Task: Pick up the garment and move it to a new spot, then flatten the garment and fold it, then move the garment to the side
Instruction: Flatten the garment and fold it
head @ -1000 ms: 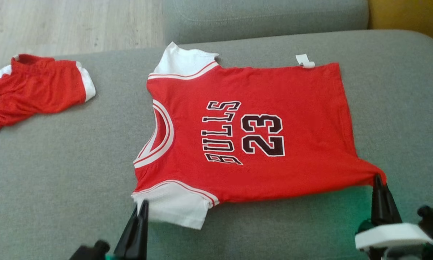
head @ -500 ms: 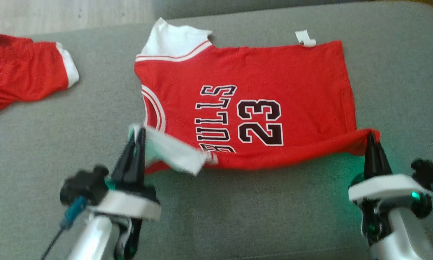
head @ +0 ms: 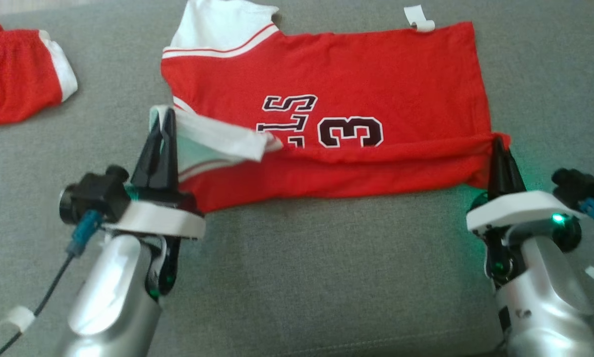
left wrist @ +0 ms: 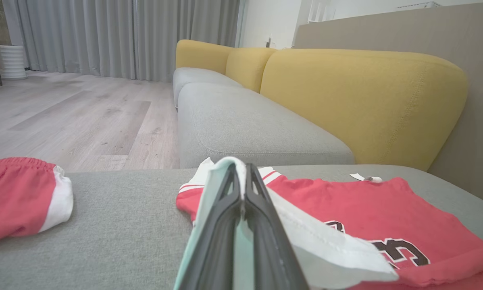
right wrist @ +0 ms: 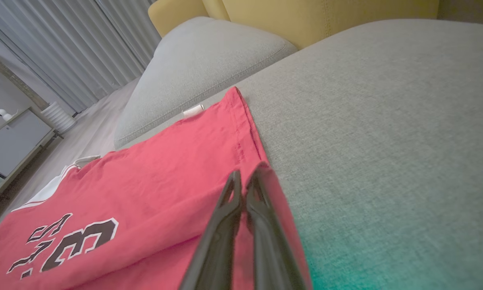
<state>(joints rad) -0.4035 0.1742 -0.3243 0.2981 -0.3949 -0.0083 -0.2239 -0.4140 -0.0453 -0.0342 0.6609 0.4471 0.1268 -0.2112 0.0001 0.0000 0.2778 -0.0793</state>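
One red jersey with white sleeves [head: 356, 69] lies on the grey fabric sofa cushion [head: 297, 277], long axis across the head view, neck toward the robot's left, hem toward its right. Two grippers pinch its raised near edge: the left gripper [head: 162, 115] grips a white sleeve [head: 222, 139], the right gripper [head: 498, 144] the red hem corner [head: 504, 140]. One other red-and-white garment [head: 14, 84] lies apart, far left.
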